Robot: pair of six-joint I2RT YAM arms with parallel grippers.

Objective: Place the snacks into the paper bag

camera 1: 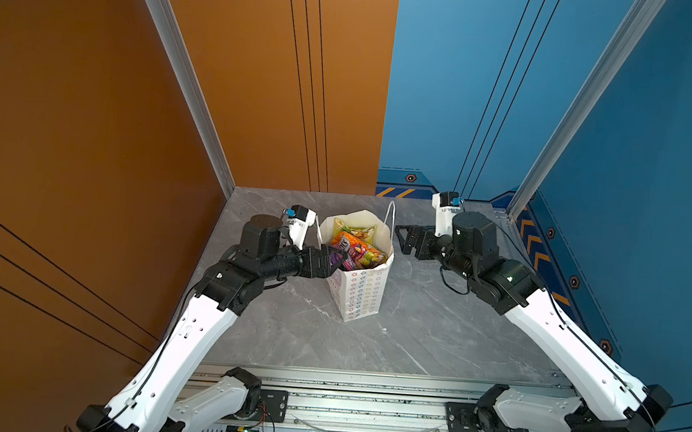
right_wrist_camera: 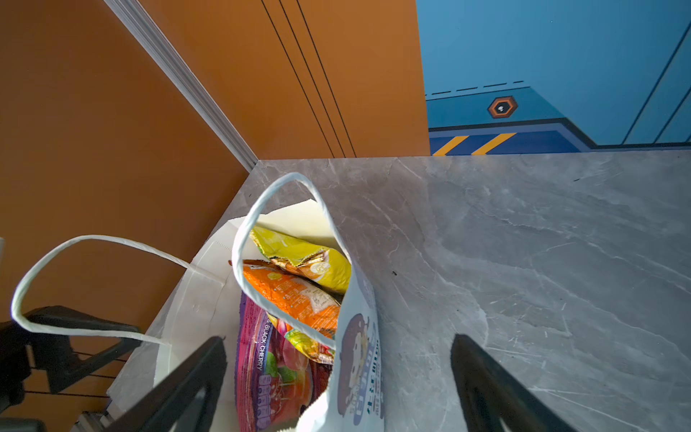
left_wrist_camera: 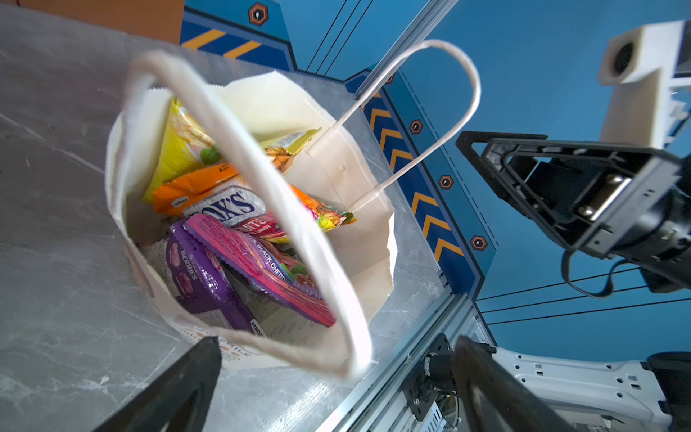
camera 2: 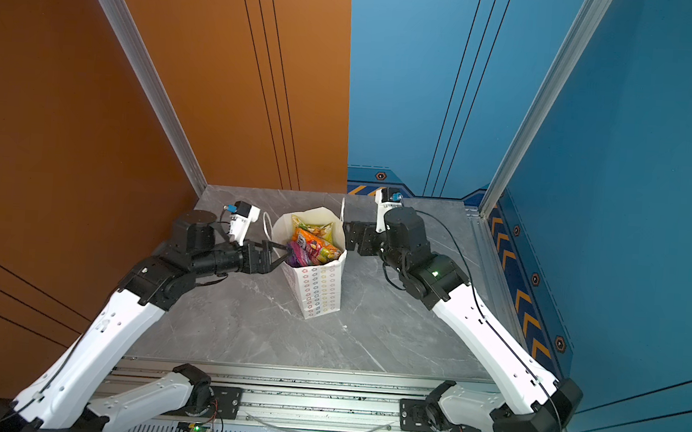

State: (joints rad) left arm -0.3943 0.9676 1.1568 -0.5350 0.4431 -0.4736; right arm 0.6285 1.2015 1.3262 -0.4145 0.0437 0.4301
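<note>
My left gripper (camera 1: 335,258) spread wide at the rim of the paper bag (camera 1: 361,297), snack packets (camera 1: 356,249) inside, my right gripper (camera 1: 405,238) spread empty beside it, mid-worktop (camera 1: 432,323)

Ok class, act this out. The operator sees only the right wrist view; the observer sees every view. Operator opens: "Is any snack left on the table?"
Observer: No. In both top views the snacks are all in the bag; none lies on the table.
Operator: Where is my right end effector?
Observer: The right end effector is just right of the bag, outside it, open and empty.
Operator: And the left one?
Observer: The left end effector is at the bag's left rim, open and holding nothing.
</note>
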